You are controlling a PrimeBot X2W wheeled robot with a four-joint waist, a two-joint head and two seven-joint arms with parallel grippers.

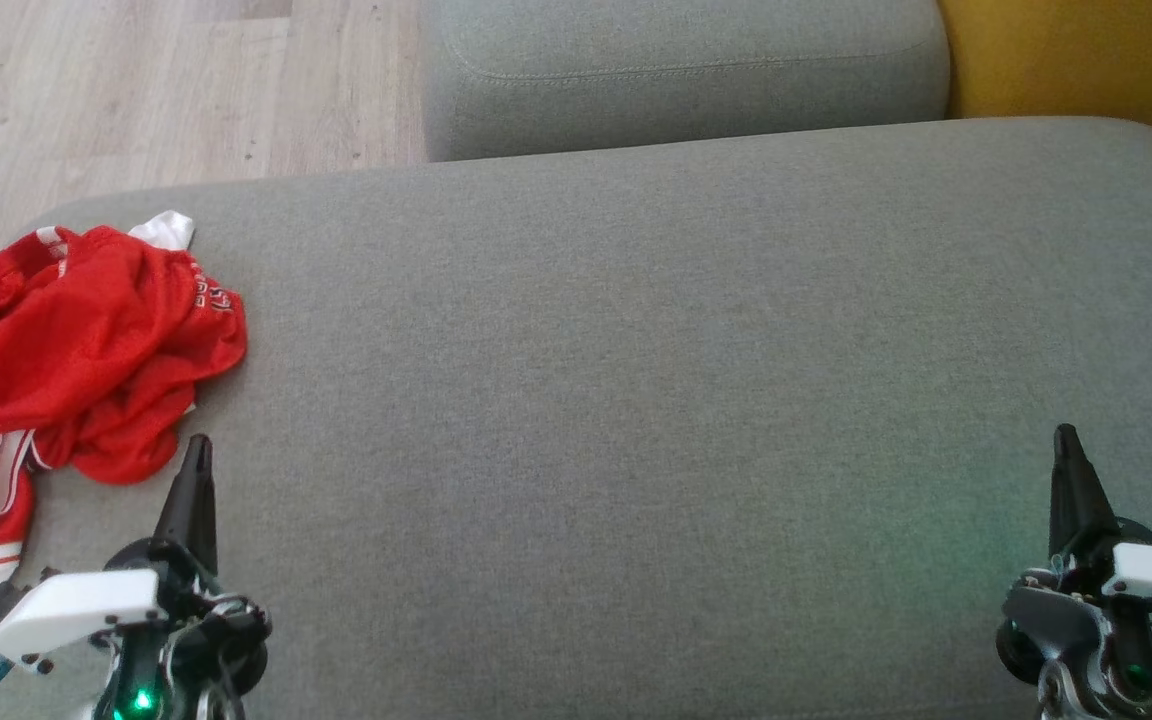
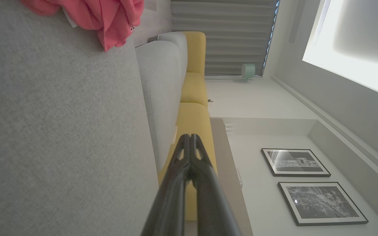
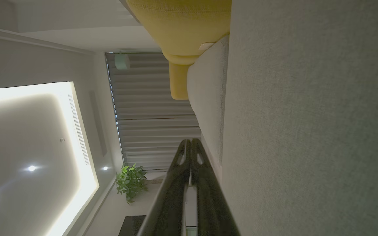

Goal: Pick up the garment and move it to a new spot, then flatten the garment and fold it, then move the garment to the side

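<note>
A crumpled red garment point(image 1: 76, 350) with white trim lies bunched at the left edge of the grey cushion point(image 1: 636, 400), partly hanging over the side. In the left wrist view the garment point(image 2: 103, 16) shows at the top. My left gripper point(image 1: 198, 445) is shut, empty, hovering just right of the garment's lower edge; its tips point(image 2: 189, 137) meet. My right gripper point(image 1: 1066, 435) is shut and empty at the far right of the cushion, well away from the garment; its tips point(image 3: 189, 141) are also together.
A second grey cushion point(image 1: 686, 70) lies behind the first, with a yellow cushion point(image 1: 1086, 60) at the back right. Wooden floor point(image 1: 136, 90) lies to the back left. The cushion's middle is bare fabric.
</note>
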